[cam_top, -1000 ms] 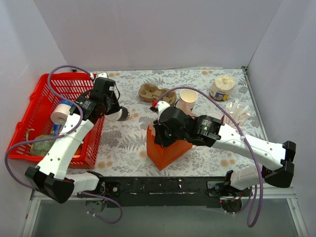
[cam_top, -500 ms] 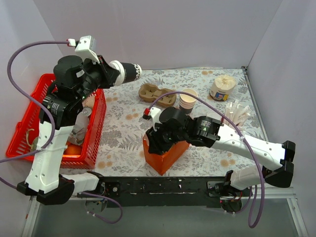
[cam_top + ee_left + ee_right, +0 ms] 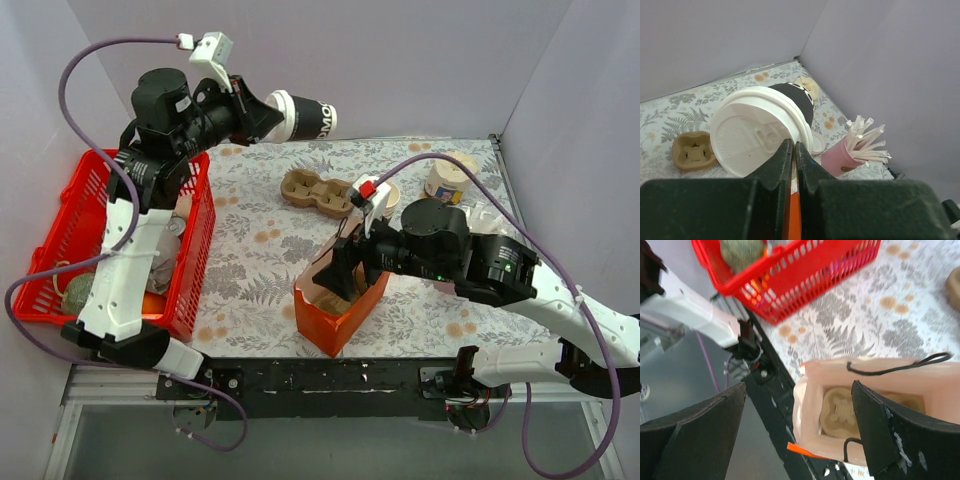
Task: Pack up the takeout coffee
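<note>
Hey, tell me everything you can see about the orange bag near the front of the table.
The bag is an orange paper carrier, pale cream inside, with thin black cord handles. It stands on the table near the front edge, mouth open. A tan moulded cup holder lies flat at its bottom; nothing else shows inside. The right gripper hangs open over the mouth, a finger at either side; whether it touches the rim cannot be told.

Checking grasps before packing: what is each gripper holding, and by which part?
Left gripper pinches the black cup by the rim of its white lid; right gripper is open, holding nothing.
</note>
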Tool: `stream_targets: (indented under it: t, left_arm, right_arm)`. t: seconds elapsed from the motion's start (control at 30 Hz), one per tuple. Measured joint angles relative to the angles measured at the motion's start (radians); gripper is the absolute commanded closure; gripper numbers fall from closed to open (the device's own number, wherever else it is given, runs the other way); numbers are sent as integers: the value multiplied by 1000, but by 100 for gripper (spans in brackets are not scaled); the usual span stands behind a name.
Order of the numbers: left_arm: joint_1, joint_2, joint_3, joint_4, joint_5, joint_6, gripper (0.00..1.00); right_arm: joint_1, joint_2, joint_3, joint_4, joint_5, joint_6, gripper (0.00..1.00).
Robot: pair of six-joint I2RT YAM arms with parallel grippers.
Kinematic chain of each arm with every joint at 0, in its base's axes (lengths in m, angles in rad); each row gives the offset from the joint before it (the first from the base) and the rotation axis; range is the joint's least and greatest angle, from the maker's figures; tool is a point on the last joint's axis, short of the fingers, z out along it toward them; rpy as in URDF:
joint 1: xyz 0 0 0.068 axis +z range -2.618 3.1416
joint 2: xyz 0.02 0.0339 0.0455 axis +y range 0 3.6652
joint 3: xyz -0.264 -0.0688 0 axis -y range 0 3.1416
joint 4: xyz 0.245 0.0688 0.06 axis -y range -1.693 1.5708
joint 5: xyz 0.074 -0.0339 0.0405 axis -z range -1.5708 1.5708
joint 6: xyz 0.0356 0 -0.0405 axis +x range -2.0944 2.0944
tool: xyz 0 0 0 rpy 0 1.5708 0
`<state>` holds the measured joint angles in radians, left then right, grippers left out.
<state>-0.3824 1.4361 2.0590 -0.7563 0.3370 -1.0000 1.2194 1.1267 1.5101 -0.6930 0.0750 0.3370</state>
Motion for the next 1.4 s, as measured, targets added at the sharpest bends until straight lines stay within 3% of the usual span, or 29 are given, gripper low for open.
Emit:
stream_targets:
  t: [0.17, 0.3, 0.43, 0.67, 0.87, 0.97, 1.4]
  left_arm:
    - [-80, 101, 106, 4, 21, 37, 100]
    - [-192, 139, 163, 3, 7, 109, 100]
    - [-282, 142, 174, 4, 34, 203, 100]
    - [-333, 87, 73, -8, 191, 385, 100]
    - [-389, -63, -210, -45, 249, 574, 100]
    - [-402, -109, -274, -52, 256, 642, 100]
    - [-410, -208, -351, -107, 280, 890, 100]
  right_arm:
    - [0, -5, 66, 39, 118, 4, 4]
    - [0, -52, 63, 31, 342, 111, 3]
    - [0, -123, 62, -84, 584, 275, 2]
    - [-1, -246, -6, -275, 783, 478, 2]
    - [-1, -283, -60, -383, 821, 579, 2]
    - [-1, -290, -72, -409, 823, 599, 2]
    - [-1, -306, -117, -406, 822, 605, 2]
